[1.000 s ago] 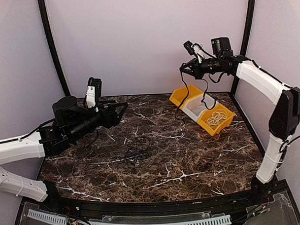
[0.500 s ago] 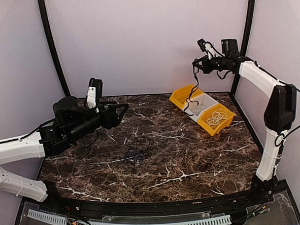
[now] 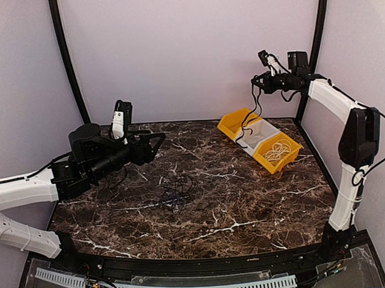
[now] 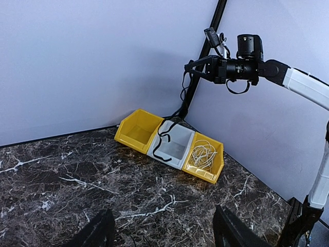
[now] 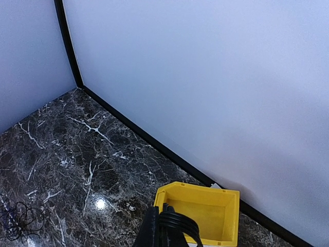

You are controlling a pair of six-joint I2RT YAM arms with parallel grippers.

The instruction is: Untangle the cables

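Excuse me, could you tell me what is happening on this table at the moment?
The robot is sorting out tangled cables. The right tool, raised high at the back right, is shut on a black cable that hangs down to the white bin. A white cable lies coiled in the yellow bin beside it. A clump of black cables lies untouched on the table. The left tool hovers open over the table's left side, holding nothing.

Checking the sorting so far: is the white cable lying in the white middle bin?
No, the white cable lies coiled in the yellow bin next to the white bin.
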